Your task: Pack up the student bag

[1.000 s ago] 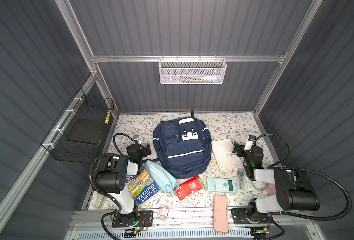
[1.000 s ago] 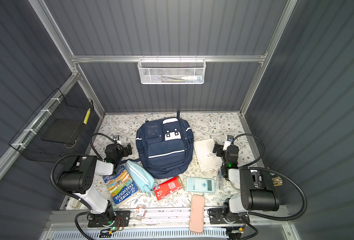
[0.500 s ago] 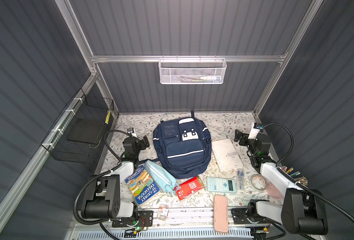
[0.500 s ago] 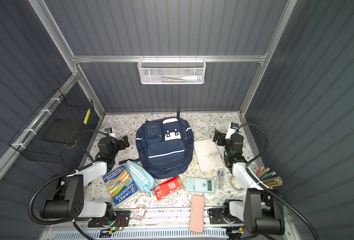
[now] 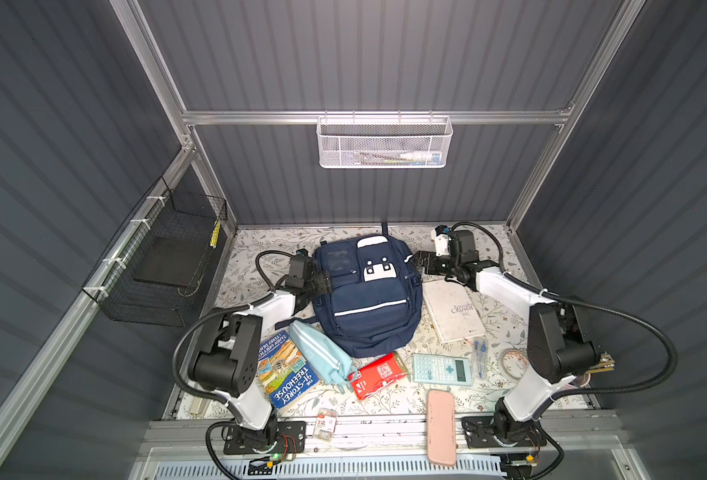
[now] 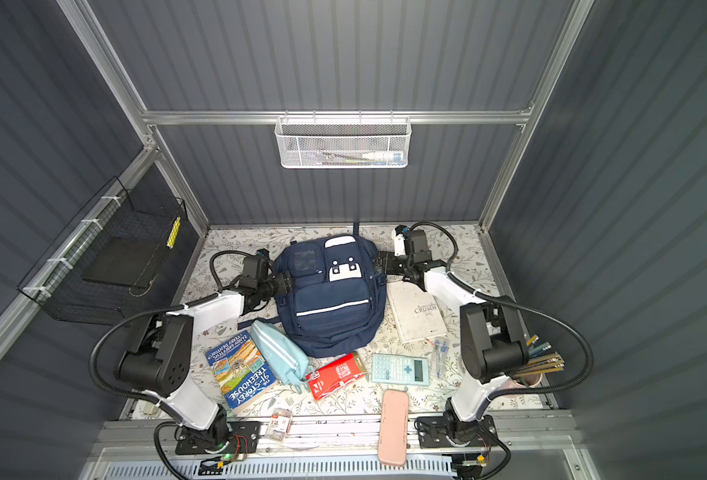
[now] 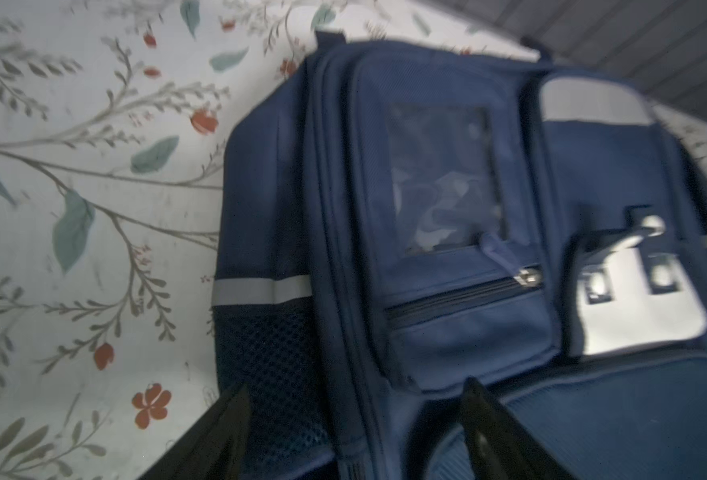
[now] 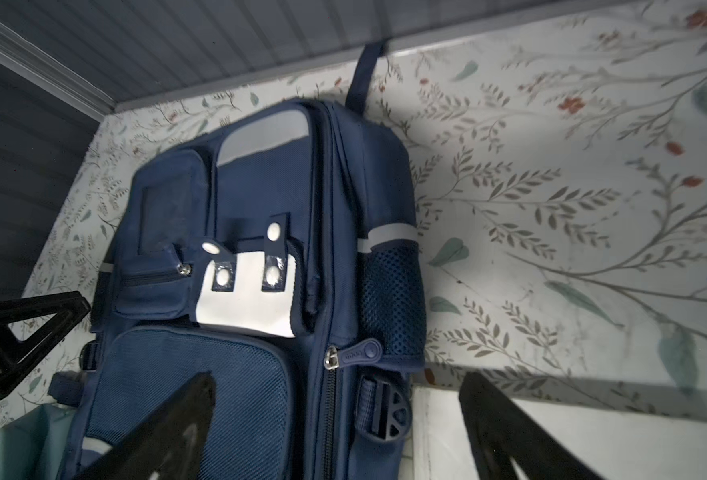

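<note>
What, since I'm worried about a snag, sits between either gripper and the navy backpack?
Nothing visible. The left gripper and right gripper, both open, sit at opposite sides of the student bag; the white book lies beside it, not between.

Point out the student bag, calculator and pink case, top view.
student bag [image 5: 368,297]: in a top view, on the lower front pocket.
calculator [image 5: 437,368]: in a top view, on the keypad.
pink case [image 5: 442,426]: in a top view, mid-lid.

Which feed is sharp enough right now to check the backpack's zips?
Left wrist view: dim and motion-blurred, the student bag smeared. Right wrist view: sharper, the side zip pull crisp. Both top views: evenly lit and sharp, but the zips are too small to read.
</note>
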{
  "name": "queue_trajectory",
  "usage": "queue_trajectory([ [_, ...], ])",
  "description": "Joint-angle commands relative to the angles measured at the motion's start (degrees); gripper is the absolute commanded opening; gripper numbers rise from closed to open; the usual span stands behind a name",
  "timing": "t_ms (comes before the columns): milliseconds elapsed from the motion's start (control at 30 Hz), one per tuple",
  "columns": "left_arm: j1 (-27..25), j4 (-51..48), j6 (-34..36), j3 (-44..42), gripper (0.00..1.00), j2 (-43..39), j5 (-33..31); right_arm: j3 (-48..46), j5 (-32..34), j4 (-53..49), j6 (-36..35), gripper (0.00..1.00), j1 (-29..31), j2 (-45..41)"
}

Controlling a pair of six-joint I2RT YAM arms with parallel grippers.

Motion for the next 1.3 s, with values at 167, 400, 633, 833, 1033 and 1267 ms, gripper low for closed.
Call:
queue_trajectory([
  [167, -2.5, -6.8, -0.5, 10.4, 0.56, 11.2, -1.0, 8.6, -7.4, -8.6, -1.4, 0.76, -0.6, 11.2],
  [400, -3.3, -9.5, -1.0, 24.5, 0.41, 22.8, 1.8, 7.2, -11.6, -7.0, -0.1, 0.30, -2.7, 13.2],
  [633, -5.5, -10.5, -2.6, 41.8, 0.44, 32.6, 4.1, 0.6, -10.7, -6.6, -4.0, 0.28, -0.9, 7.5],
  [833, -7.6, -12.7, -1.5, 53.6, 0.68, 35.7, 5.4, -4.4, -13.4, -4.4, -6.8, 0.36, 0.9, 4.4],
  [1033, -7.7, -13.0, -0.7, 49.1, 0.80, 26.4, 2.8, -3.6, -6.3, -9.8, -12.4, 0.58, 0.7, -3.1],
  [1267, -8.1, -14.4, -2.5, 30.8, 0.73, 6.7, 2.4, -11.7, -3.8, -7.0, -42.4, 0.62, 0.2, -17.7],
])
